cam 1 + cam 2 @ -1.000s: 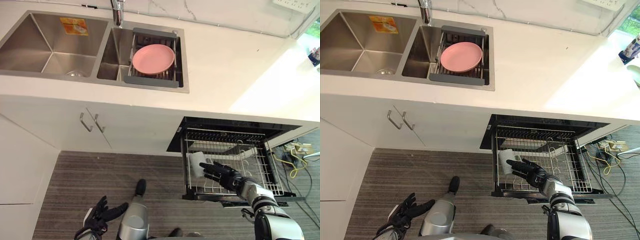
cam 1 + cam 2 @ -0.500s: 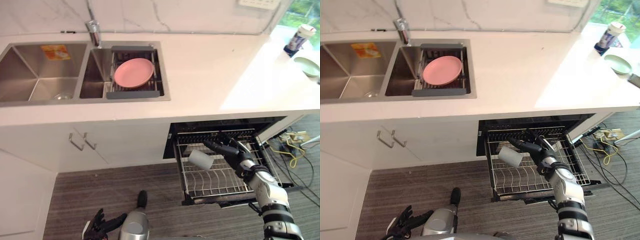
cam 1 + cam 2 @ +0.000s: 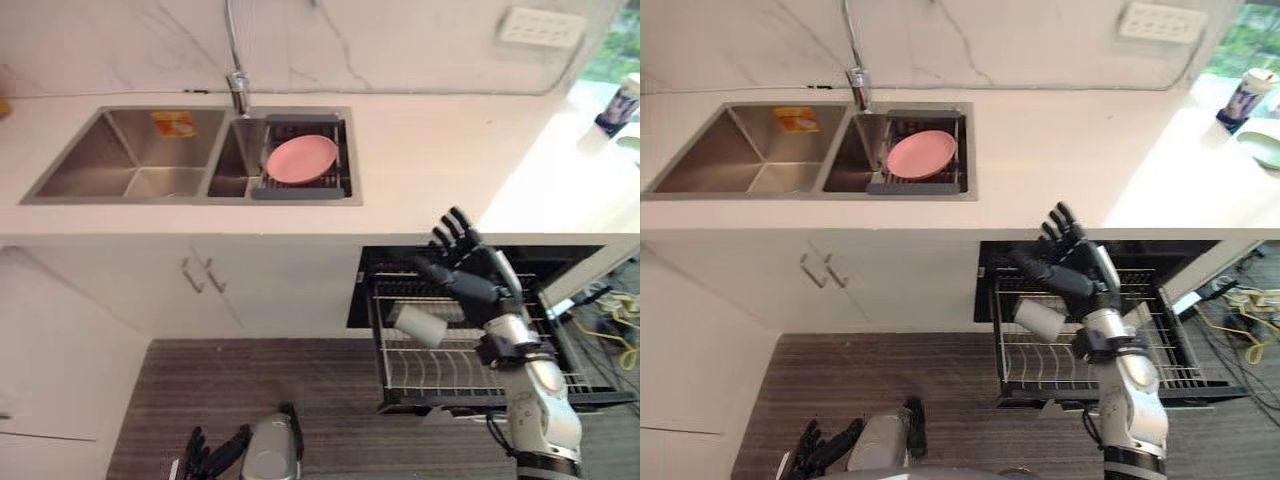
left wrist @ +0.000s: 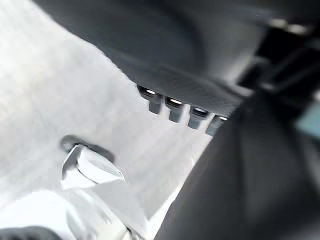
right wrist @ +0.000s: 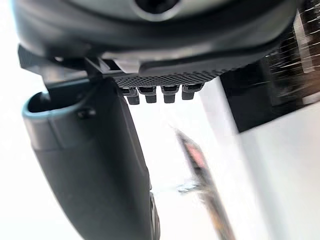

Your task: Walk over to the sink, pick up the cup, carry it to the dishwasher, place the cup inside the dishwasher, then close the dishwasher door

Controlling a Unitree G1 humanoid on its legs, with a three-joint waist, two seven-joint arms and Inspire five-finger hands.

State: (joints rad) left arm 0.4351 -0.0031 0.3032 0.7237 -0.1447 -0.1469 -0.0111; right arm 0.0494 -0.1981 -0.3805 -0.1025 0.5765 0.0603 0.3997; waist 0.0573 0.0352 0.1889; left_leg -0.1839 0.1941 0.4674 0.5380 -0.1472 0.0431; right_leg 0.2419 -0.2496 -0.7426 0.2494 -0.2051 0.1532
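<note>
**Q:** Item one, the cup?
**A:** Cup (image 3: 420, 325): white and lying on its side. It is on the pulled-out wire rack (image 3: 455, 372) of the dishwasher (image 3: 380, 290), toward the rack's left side.

**Q:** Item two, your right robot hand?
**A:** Right robot hand (image 3: 468, 272): raised in front of the table (image 3: 430, 160) edge, above the rack. My fingers are straight and fanned apart, gripping nothing. The cup sits just below my thumb. From this angle it looks clear of the thumb, though I cannot be sure of the gap.

**Q:** Item three, the left one?
**A:** Left robot hand (image 3: 212, 452): low over the striped floor (image 3: 300, 390), well apart from the dishwasher. The fingers are loose and straight, and it is empty.

**Q:** Fixtures on the table?
**A:** Sink (image 3: 80, 165): steel with two basins, set into the table on the left.
Tap (image 3: 238, 90): stands behind the divider between the basins.
Grey drain tray (image 3: 297, 192): sits in the right basin.
Plate (image 3: 301, 158): pink, resting on that tray.

**Q:** Below the table?
**A:** Cupboard handles (image 3: 200, 275): a pair, side by side, on the white doors below the sink, left of the dishwasher.
</note>
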